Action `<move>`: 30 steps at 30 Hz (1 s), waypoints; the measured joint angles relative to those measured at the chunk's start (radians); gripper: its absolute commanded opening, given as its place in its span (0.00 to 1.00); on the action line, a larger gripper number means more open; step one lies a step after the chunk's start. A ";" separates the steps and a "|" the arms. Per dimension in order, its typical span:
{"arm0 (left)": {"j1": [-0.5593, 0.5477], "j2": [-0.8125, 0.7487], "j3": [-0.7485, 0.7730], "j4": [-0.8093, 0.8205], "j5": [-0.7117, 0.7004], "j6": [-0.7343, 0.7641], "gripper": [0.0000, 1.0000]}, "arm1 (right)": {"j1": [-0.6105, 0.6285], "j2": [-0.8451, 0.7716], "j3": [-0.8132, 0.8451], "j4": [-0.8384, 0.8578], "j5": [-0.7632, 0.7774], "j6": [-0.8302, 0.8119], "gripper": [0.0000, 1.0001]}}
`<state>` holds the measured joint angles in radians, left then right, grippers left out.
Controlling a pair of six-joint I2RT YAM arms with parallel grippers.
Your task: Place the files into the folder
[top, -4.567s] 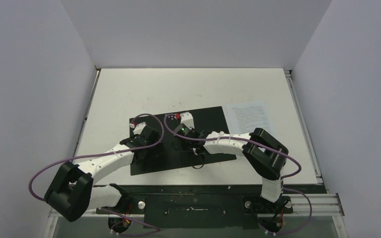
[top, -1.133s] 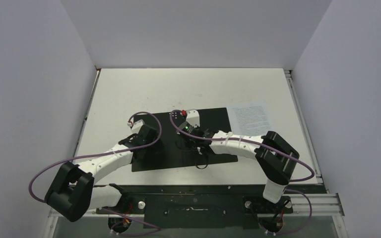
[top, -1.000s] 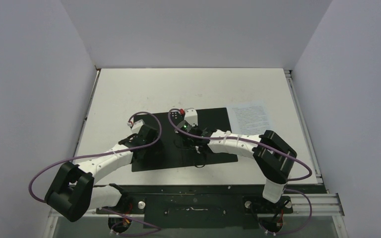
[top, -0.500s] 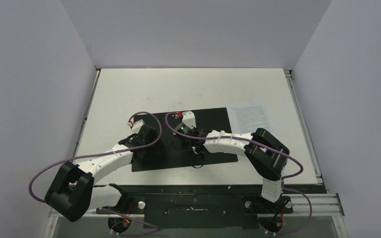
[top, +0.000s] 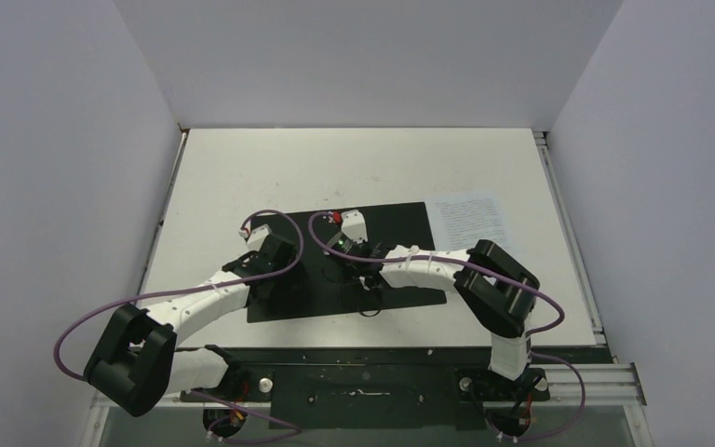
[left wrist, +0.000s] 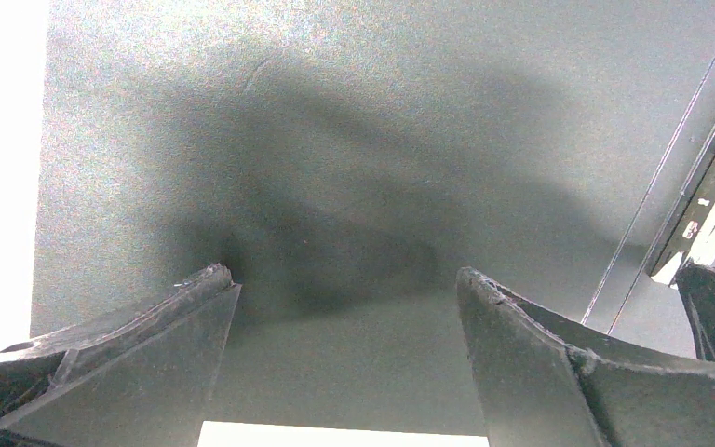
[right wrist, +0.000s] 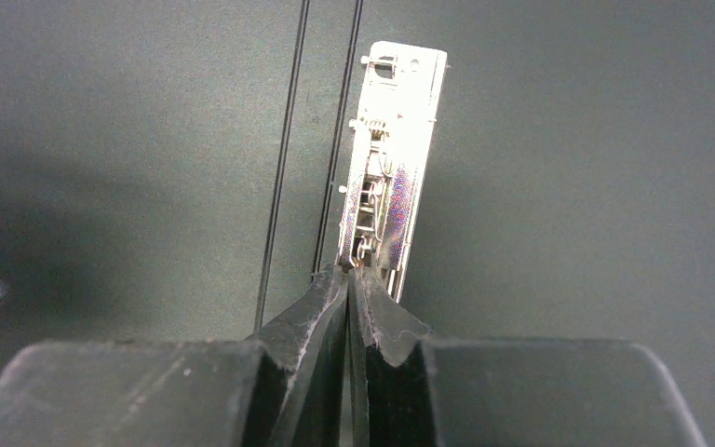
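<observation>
The folder (top: 400, 228) lies open on the table, black inside up. The files (top: 470, 219), white printed sheets, lie flat on the table just right of the folder. My left gripper (top: 270, 268) is open over the folder's left half (left wrist: 382, 140), its jaws (left wrist: 343, 275) wide apart with only black cover between them. My right gripper (top: 358, 272) is at the spine. In the right wrist view its jaws (right wrist: 347, 273) are shut, tips touching the near end of the metal spine clip (right wrist: 391, 149). I cannot tell whether any part of the clip is pinched.
The white table (top: 354, 168) has grey walls at the back and both sides. A rail (top: 573, 242) runs along its right edge. The black base bar (top: 363, 358) with the arm mounts sits at the near edge.
My right arm's elbow has swung left and the right gripper has shifted slightly at the spine. The left arm, folder and files have not moved.
</observation>
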<state>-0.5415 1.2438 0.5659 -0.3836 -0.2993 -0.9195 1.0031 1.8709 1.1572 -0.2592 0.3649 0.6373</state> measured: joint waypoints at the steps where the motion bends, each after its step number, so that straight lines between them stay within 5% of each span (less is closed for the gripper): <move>1: 0.000 0.000 0.000 0.000 0.000 0.000 0.88 | 0.001 0.000 0.000 0.000 0.001 0.000 0.05; 30: 0.000 0.001 0.000 0.000 -0.001 -0.001 0.88 | 0.067 0.042 0.004 0.008 0.178 -0.023 0.05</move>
<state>-0.5415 1.2446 0.5655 -0.3832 -0.3000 -0.9203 1.0698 1.9125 1.1614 -0.2508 0.5430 0.6140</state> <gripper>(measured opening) 0.879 0.059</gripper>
